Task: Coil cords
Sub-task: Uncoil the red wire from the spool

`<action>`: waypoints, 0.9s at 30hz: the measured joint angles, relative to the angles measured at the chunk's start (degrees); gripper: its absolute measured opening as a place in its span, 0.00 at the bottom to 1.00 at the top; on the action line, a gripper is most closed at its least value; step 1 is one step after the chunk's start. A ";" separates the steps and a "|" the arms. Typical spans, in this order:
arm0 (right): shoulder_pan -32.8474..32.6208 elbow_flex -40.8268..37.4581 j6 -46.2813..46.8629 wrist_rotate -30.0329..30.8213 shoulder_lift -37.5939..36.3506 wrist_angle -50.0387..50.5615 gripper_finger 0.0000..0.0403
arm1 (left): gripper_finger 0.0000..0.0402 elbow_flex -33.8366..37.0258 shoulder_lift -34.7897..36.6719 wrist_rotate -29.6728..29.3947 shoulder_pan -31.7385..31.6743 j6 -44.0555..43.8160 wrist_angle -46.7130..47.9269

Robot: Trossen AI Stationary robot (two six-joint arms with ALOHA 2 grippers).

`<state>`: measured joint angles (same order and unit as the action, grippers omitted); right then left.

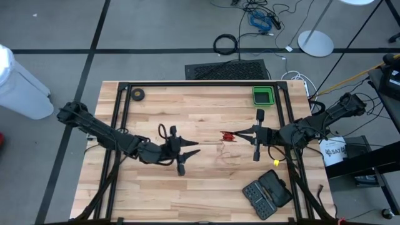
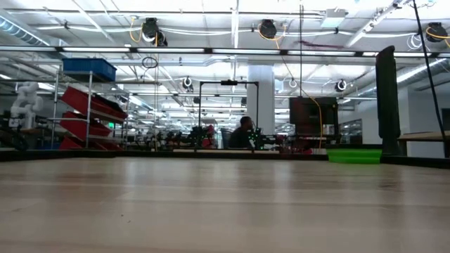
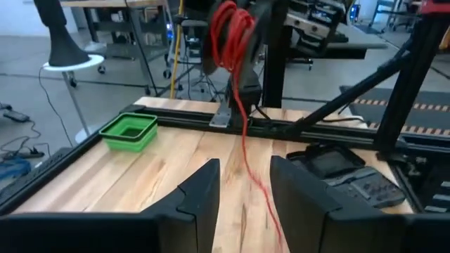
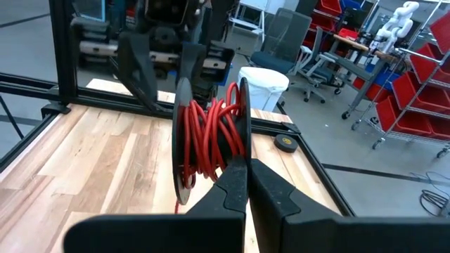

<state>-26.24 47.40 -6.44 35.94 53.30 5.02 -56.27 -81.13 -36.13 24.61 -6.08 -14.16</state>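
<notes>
Only one label is showing: a white bucket [image 1: 332,152] beside the table's right edge is carrying dark lettering too small to read.

Near the middle of the wooden table [image 1: 206,106], the right gripper [image 1: 240,134] is gripping the black reel [image 4: 211,147] with its fingers [image 4: 228,193] pinched tight on the reel's edge, holding it off the boards with red cord [image 4: 209,137] wound loosely between the two flanges. A loose strand of that cord [image 3: 247,158] is trailing down from the reel to the tabletop and lying in faint curves there.

Facing it, the left gripper [image 1: 195,150] is hovering with its fingers [image 3: 200,200] standing partly apart and holding nothing; the red strand is hanging beyond their tips without clearly touching either.

Bare wood is lying open between the two grippers and across the table's left half. A green tray [image 1: 263,95] is sitting at the far right corner, a small black ring-shaped roll [image 1: 138,94] at the far left corner, and a black case [image 1: 267,192] at the near right edge, all well apart from the reel.
</notes>
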 joint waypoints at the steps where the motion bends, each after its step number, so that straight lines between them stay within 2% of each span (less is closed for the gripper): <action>1: 0.01 0.00 0.02 -0.01 0.00 0.00 0.00 | 0.33 0.00 -0.85 0.01 -0.21 0.85 -0.88; 7: 0.01 0.00 0.02 -0.12 0.00 0.01 0.00 | 0.36 0.02 -6.79 -0.16 -1.98 5.42 -10.71; 12: 0.00 0.00 0.02 -0.26 0.00 0.07 0.00 | 0.49 0.02 -10.00 -0.18 -2.13 9.43 -14.13; 17: 0.01 0.00 0.02 -0.26 0.00 0.07 0.00 | 0.58 0.00 -11.94 -0.18 -2.93 9.48 -14.46; 27: 0.00 0.00 0.02 -0.24 0.00 0.04 0.00 | 0.59 0.00 -15.84 1.11 -4.72 7.94 -21.77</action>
<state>-26.24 47.40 -6.42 35.70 53.30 5.06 -56.27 -96.98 -35.02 19.88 1.86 -35.93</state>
